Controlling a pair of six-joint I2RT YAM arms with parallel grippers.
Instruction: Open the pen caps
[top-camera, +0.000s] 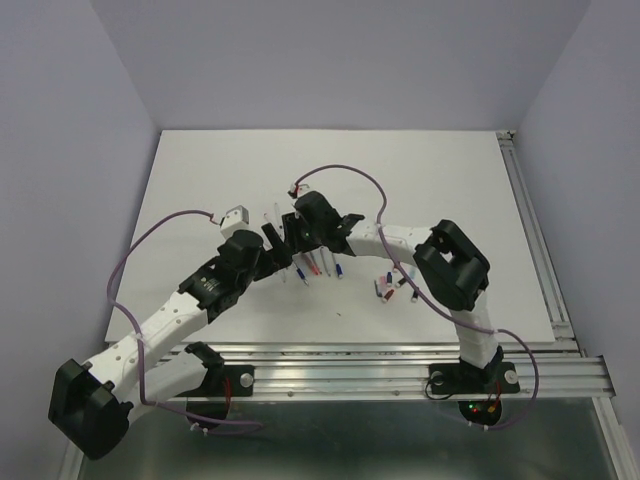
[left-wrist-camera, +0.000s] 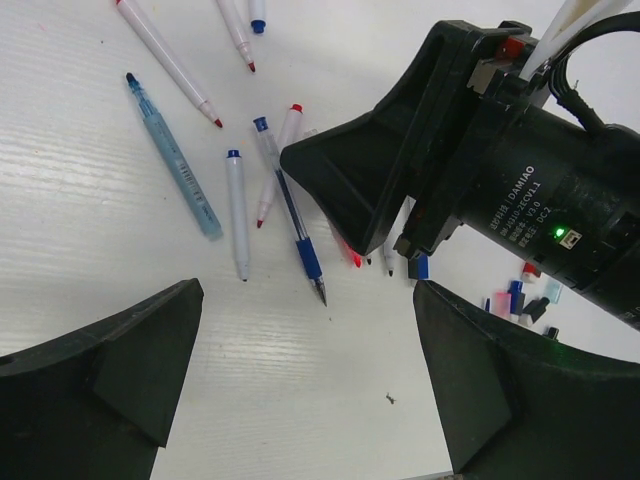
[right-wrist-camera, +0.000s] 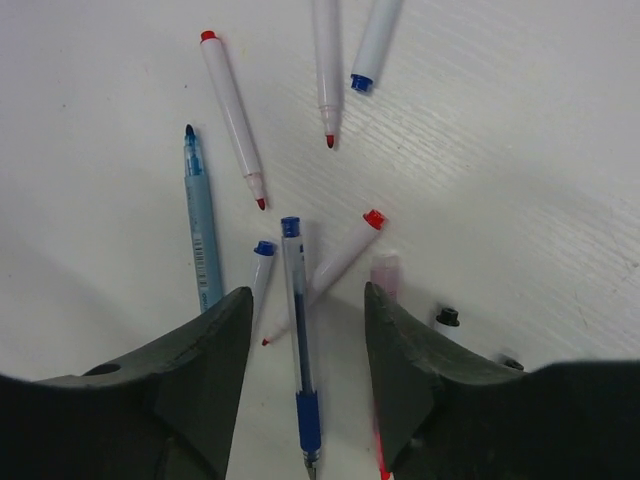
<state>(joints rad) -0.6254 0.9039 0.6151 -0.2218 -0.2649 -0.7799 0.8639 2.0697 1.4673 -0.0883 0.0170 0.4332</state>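
Observation:
Several thin pens lie uncapped in a loose cluster mid-table. My right gripper is open and hangs low over them, its fingers either side of a clear pen with a blue grip. A white pen with a red end and one with a blue end lie beside it. My left gripper is open and empty over bare table, just in front of the pens and facing the right gripper. Loose red, blue and black pen caps lie in a small pile to the right, also seen in the left wrist view.
A light blue pen and white red-tipped pens lie at the cluster's far side. A small black end piece sits by the right finger. An aluminium rail runs along the near edge. The white tabletop stretches behind.

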